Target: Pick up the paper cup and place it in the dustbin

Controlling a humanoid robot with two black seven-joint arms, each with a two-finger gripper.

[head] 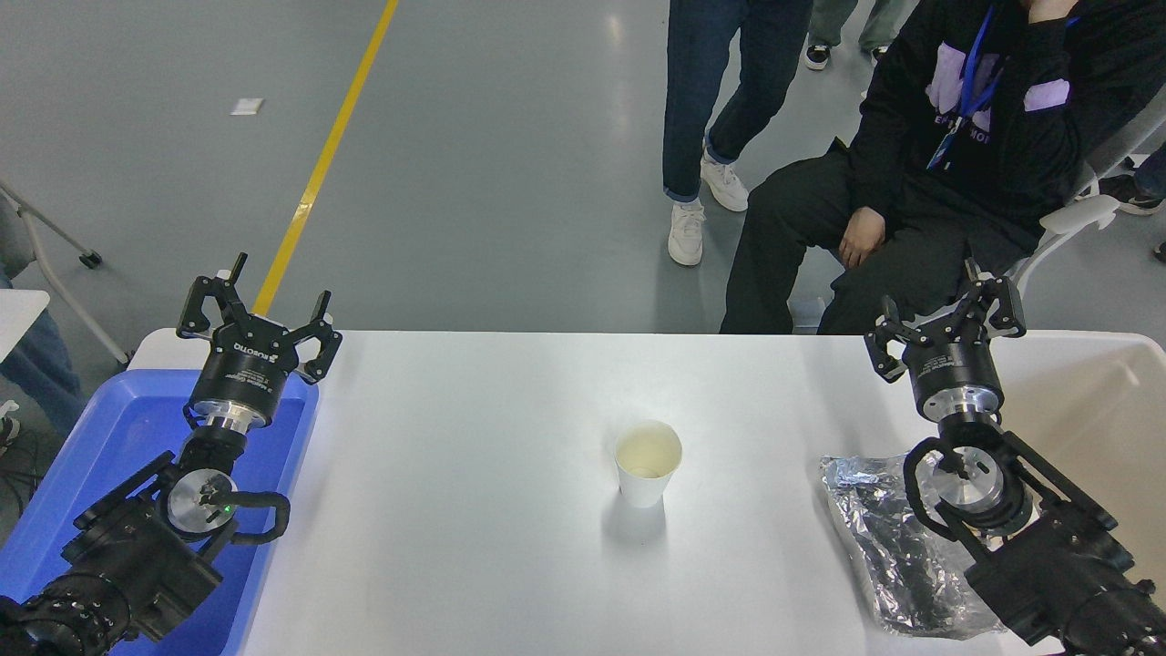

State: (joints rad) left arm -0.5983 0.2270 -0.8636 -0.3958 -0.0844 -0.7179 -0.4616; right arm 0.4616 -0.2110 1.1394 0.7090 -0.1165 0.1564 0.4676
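Note:
The small white paper cup (648,461) stands upright in the middle of the white table (474,510), its pale yellowish inside showing. The cream-white dustbin (1098,401) sits at the table's right edge, partly behind my right arm. My right gripper (947,314) hangs open near the table's far edge, well right of the cup and above the dustbin's left rim. My left gripper (258,305) is open and parked at the far left, over the blue tub.
A blue plastic tub (118,446) lies under the left arm. Crumpled silver foil (888,538) lies beside the right arm. One person sits beyond the table's far right side and another stands behind it.

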